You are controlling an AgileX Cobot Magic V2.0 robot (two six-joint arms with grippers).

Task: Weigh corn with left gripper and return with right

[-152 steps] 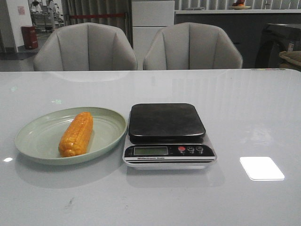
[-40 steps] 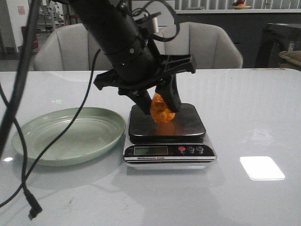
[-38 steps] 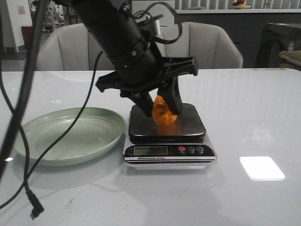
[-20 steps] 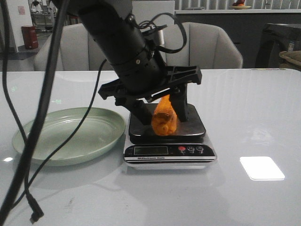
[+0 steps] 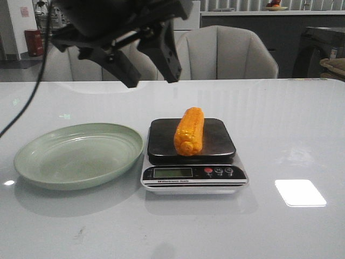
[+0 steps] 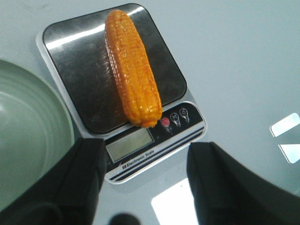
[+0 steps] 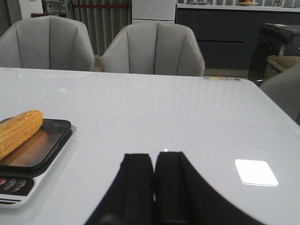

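Orange-yellow corn (image 5: 190, 131) lying lengthwise on the dark platform of a kitchen scale (image 5: 191, 141), blunt end toward the display and buttons, tip pointing away toward the far edge. Touched by nothing but the platform. Just beside the scale, on the left arm's side, a pale green plate (image 5: 48, 172) with nothing in it, its rim nearly meeting the scale's edge. Above and in front of the scale, lifted well clear of the corn, the left gripper (image 5: 150, 62), black fingers spread wide and holding nothing; through its wrist camera, the two fingers (image 6: 84, 173) framing the scale's display from above. On the scale's other side, high over the white table (image 5: 280, 135), the right gripper (image 7: 153, 176), fingers pressed together with nothing between them. Beyond the table, two grey chairs (image 5: 221, 51).
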